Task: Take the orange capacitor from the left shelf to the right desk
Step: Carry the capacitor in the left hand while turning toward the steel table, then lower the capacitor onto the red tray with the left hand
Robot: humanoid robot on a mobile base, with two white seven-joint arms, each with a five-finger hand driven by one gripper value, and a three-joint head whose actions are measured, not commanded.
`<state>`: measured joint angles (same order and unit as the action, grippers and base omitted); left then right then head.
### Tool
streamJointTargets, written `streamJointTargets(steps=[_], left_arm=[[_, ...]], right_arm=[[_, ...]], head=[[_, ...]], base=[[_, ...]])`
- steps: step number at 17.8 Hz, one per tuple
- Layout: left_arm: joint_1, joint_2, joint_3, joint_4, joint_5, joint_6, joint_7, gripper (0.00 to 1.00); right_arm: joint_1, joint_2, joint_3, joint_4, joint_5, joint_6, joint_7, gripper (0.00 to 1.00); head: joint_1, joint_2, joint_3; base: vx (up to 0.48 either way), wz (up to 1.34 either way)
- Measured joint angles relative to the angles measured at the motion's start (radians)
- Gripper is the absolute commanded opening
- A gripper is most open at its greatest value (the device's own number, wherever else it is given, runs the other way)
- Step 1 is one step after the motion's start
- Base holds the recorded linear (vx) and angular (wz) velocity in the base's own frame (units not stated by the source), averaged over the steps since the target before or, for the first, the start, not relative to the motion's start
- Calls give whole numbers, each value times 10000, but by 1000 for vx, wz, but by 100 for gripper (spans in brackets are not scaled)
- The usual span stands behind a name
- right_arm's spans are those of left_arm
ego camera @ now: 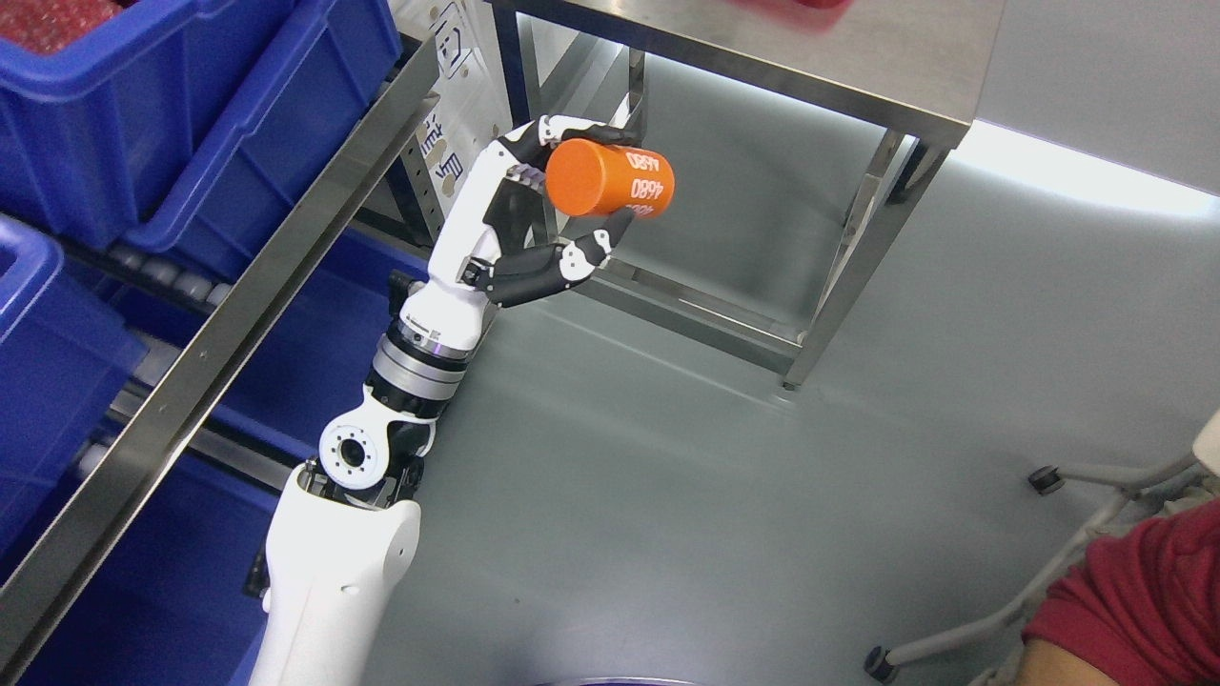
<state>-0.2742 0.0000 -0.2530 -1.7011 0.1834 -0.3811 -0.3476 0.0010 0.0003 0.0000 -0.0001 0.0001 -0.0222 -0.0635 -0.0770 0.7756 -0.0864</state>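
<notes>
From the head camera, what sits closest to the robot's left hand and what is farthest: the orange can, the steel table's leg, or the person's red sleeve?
1. Orange can: gripped in the left hand.
2. Steel table leg: to the right, standing on the floor.
3. Red sleeve: lower right corner, farthest.

1 orange capacitor (pixel 610 178), several blue bins (pixel 219 114), 1 steel desk (pixel 810 57).

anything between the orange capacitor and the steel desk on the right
No object. In the head view the orange capacitor, held in the left hand, hangs over bare grey floor, short of the steel desk.
</notes>
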Motion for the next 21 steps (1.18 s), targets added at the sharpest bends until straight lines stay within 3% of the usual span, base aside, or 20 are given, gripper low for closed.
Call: streamJointTargets(steps=[12, 21], left_arm=[[-2486, 0, -1303, 613, 34, 1896, 332, 2], [-4314, 0, -1710, 1972, 39, 3451, 416, 3]], right_arm=[[-3, 0, 1, 2, -1, 0, 3, 100], [3, 7, 2, 8, -1, 0, -2, 100]], head=[[0, 0, 0], [0, 0, 0]], base=[[351, -148], [283, -85]])
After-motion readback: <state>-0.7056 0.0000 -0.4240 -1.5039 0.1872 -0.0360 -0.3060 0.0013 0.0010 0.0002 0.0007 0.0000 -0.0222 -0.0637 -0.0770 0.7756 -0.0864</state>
